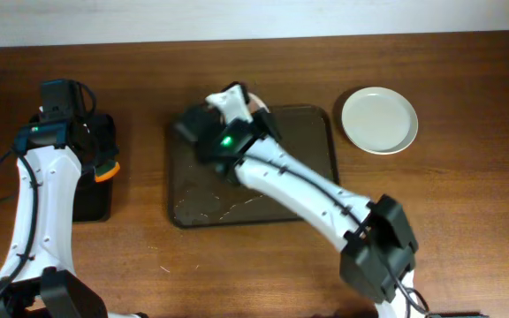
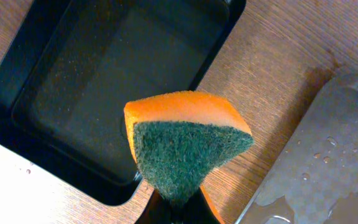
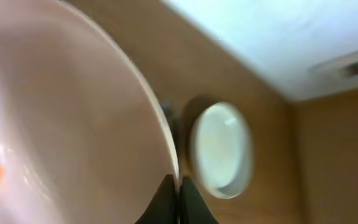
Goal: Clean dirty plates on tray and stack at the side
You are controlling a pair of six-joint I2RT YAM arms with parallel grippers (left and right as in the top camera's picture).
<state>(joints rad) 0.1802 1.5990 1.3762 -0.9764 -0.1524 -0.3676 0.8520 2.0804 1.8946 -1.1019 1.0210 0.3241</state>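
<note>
My right gripper (image 3: 178, 190) is shut on the rim of a dirty plate (image 3: 61, 124) with orange-red streaks at its left side. It holds the plate tilted over the far end of the dark brown tray (image 1: 316, 141); in the overhead view the arm hides most of that plate (image 1: 256, 105). A clean pale plate (image 1: 379, 119) lies on the table right of the tray and also shows in the right wrist view (image 3: 221, 149). My left gripper (image 2: 179, 202) is shut on an orange sponge with a green scrub face (image 2: 188, 146), next to the black tray (image 2: 104, 81).
The small black tray (image 1: 91, 199) lies at the left under my left arm. The brown tray's wet edge (image 2: 328, 162) shows in the left wrist view. Water drops and small puddles lie on the brown tray's near part (image 1: 210, 208).
</note>
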